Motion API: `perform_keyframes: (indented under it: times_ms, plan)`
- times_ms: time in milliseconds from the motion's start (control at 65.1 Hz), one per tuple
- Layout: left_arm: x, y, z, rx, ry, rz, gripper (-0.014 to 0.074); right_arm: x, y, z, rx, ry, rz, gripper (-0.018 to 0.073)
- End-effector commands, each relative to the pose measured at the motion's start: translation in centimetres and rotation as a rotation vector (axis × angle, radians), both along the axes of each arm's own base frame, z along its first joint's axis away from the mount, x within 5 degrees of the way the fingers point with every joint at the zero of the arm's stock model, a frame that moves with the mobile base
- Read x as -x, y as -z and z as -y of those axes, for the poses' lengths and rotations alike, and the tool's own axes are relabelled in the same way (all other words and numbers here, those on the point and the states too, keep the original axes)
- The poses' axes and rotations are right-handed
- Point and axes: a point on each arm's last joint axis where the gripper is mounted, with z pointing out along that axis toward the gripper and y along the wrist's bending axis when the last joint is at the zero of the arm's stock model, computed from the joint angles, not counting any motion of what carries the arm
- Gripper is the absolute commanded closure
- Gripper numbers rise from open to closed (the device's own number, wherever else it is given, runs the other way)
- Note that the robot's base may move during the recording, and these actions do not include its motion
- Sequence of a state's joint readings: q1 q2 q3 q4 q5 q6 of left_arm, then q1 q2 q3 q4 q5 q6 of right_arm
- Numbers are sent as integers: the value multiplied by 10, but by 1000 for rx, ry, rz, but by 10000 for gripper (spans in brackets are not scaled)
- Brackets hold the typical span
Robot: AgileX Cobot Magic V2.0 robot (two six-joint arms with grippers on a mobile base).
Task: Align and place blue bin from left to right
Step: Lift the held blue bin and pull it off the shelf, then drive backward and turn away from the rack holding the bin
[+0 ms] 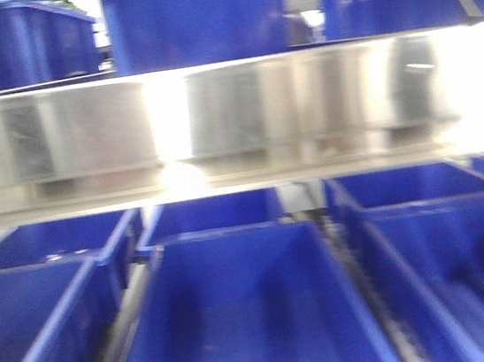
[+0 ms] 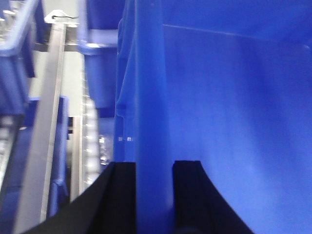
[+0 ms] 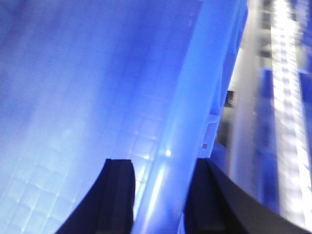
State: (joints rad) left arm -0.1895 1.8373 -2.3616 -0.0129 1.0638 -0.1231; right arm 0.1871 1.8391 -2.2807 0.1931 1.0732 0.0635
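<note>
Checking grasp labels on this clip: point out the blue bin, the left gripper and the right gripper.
the blue bin (image 2: 234, 97): left wrist view, inner side wall.
left gripper (image 2: 155, 165): left wrist view, midway between fingertips, over the bin's rim.
right gripper (image 3: 161, 163): right wrist view, midway between fingertips.

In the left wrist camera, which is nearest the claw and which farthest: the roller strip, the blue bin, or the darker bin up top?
From the left gripper:
1. blue bin: its rim stands right between the fingers.
2. roller strip: just to the left of the rim.
3. darker bin: ahead, at the top of the view, farthest.
</note>
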Motion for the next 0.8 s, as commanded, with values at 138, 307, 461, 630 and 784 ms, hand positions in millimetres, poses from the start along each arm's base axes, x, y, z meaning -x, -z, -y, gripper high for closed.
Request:
perform_keyframes:
  times_ms: [138, 307, 461, 630, 784]
  plan:
    - [8, -26, 3, 87, 23, 174, 708, 13, -22, -4, -51, -39, 106, 628]
    - [7, -26, 3, 87, 23, 172, 708, 13, -22, -4, -51, -39, 106, 628]
    - [7, -26, 3, 87, 23, 172, 708, 13, -22, -4, -51, -39, 106, 628]
    - [7, -26, 3, 87, 23, 172, 708, 13, -22, -4, -51, -39, 106, 628]
    - [7, -26, 3, 87, 23, 172, 708, 13, -22, -4, -51, -39, 106, 628]
